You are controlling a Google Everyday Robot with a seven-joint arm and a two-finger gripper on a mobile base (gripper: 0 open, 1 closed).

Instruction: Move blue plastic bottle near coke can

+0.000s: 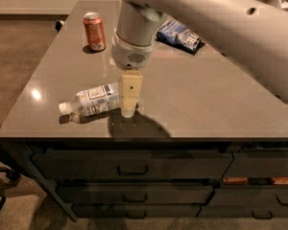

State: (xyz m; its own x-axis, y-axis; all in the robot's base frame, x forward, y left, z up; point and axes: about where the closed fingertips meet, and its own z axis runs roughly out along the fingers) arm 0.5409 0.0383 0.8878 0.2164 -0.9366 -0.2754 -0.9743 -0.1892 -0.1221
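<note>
Dark blue chip bag (pixel 180 35) on grey countertop (pixel 206 96), drawers (pixel 86 163) below.
</note>
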